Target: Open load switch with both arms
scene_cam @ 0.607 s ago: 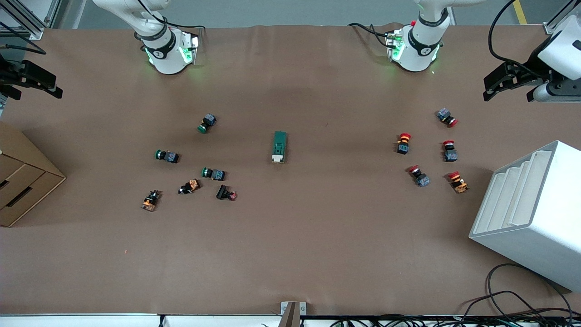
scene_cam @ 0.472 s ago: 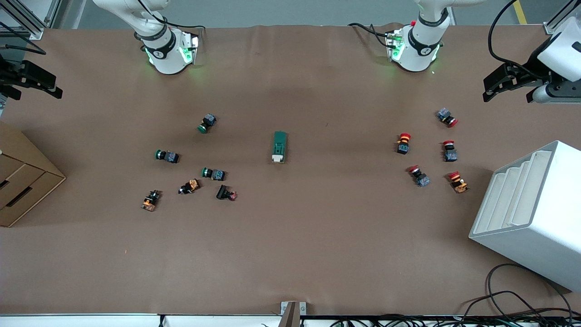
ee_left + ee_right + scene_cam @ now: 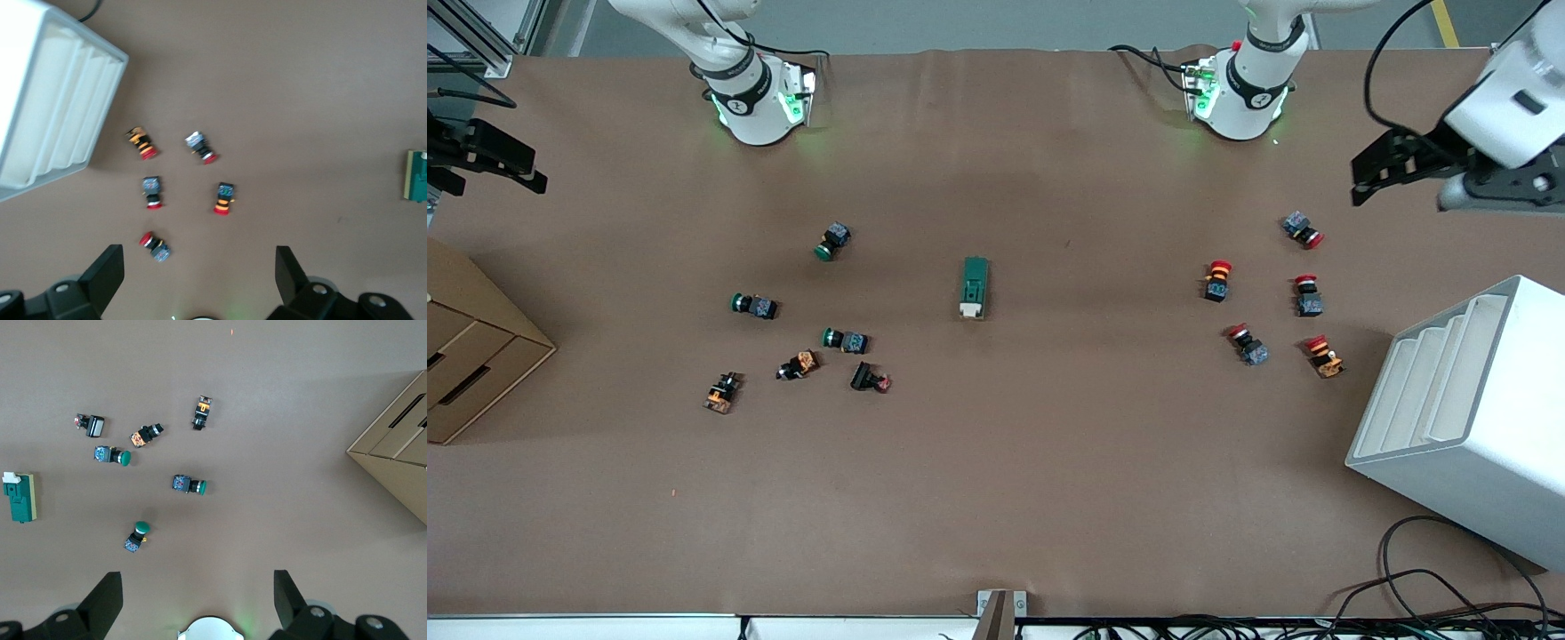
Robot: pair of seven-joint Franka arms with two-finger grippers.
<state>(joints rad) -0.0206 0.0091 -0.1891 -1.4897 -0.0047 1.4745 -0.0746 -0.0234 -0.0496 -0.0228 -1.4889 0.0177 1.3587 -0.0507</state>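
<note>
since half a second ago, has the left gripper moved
Yes. The left gripper has shifted toward the table's middle, away from the white stepped bin; the load switch stayed put.

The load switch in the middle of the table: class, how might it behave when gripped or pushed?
The load switch looks like a rigid block lying flat, so it would probably slide, not roll. Its white tab end may move separately.

Left hand, right hand (both spread)

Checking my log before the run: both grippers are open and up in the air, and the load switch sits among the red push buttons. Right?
Not quite. In the front view the load switch lies alone mid-table, apart from the red buttons. The left gripper and right gripper are open, up in the air.
</note>
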